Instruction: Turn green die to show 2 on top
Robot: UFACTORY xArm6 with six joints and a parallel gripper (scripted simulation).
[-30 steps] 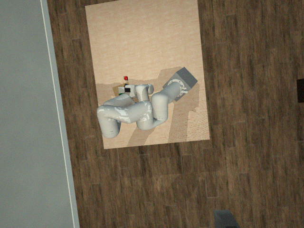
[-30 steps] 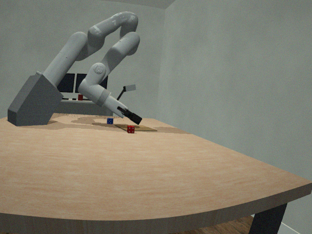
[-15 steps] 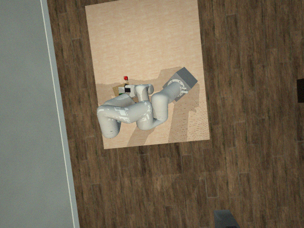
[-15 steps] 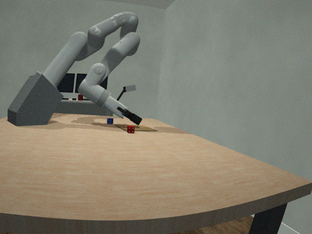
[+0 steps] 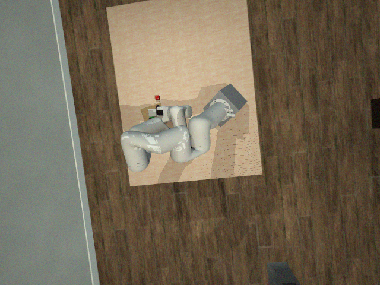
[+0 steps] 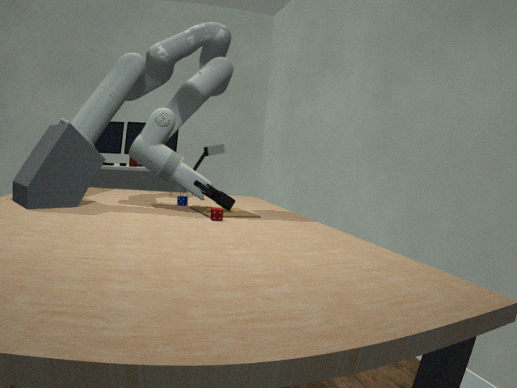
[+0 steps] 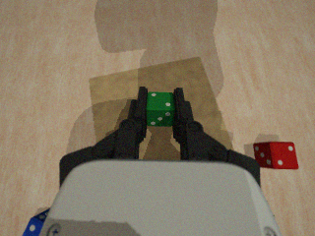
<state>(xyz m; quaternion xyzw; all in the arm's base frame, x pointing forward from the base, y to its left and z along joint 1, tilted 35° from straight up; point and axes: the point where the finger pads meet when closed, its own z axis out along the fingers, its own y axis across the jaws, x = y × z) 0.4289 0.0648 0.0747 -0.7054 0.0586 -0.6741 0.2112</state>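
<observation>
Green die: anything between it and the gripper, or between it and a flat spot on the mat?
Nothing visible. The green die sits between the fingers of the gripper, over the mat. The red die is off to the side, beyond the mat's edge.
</observation>
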